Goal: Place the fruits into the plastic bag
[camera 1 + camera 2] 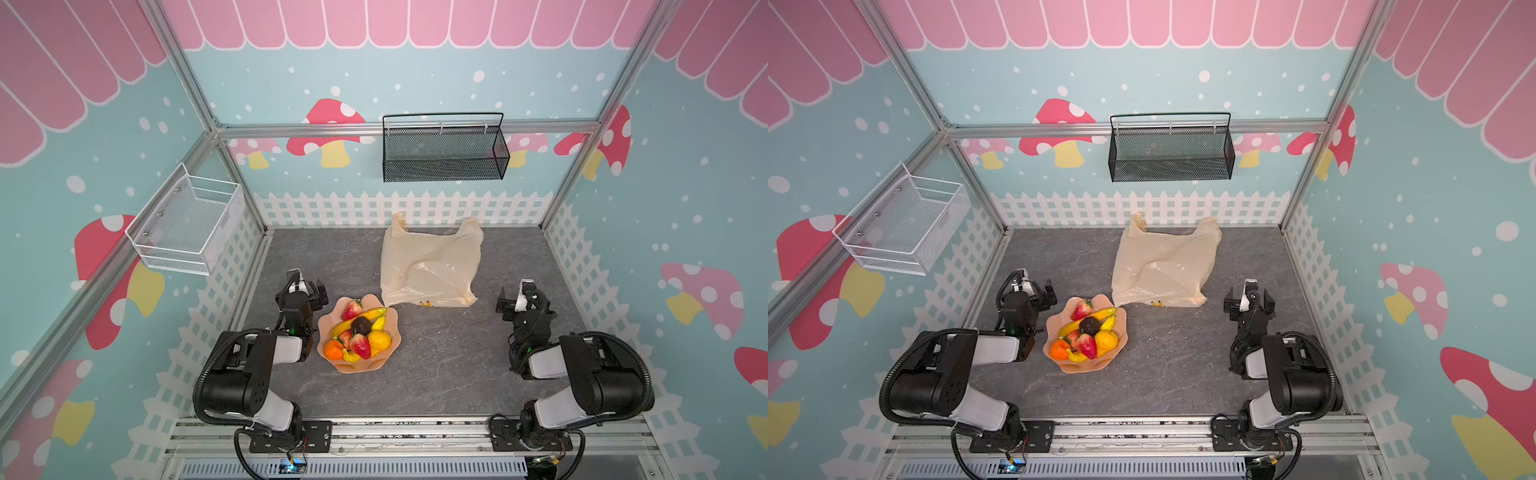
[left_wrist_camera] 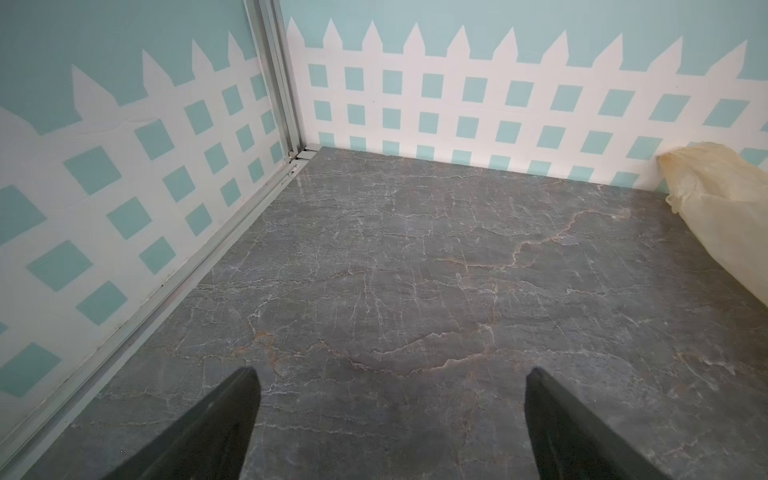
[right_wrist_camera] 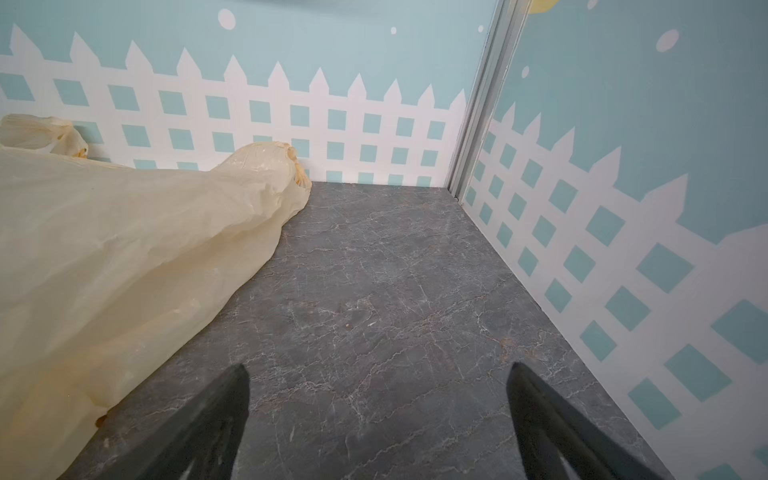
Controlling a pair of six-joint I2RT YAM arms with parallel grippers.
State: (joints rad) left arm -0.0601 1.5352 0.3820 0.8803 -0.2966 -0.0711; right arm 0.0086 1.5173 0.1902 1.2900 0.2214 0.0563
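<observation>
Left gripper [image 2: 390, 376] and right gripper [image 3: 378, 370] are hovering wide and empty, fruits [image 1: 359, 332] sitting near-left on the plate [image 1: 361, 368], bag [image 1: 432, 266] lying flat farther back, so its collapsed mouth could be shedding fruits.

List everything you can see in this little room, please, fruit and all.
strawberries: at least two, red, on the plate
bananas: three, yellow, on the plate
orange: one, orange, on the plate
pear-like fruit: one, yellow-orange, on the plate
round fruit: one, dark brown, atop the pile
plate: one, peach, left of the table's middle
plastic bag: one, cream, behind the plate
black basket: one, black mesh, back wall
white basket: one, white mesh, left wall
table: one, grey marbled
left hand: one, black, open, empty
right hand: one, black, open, empty
</observation>
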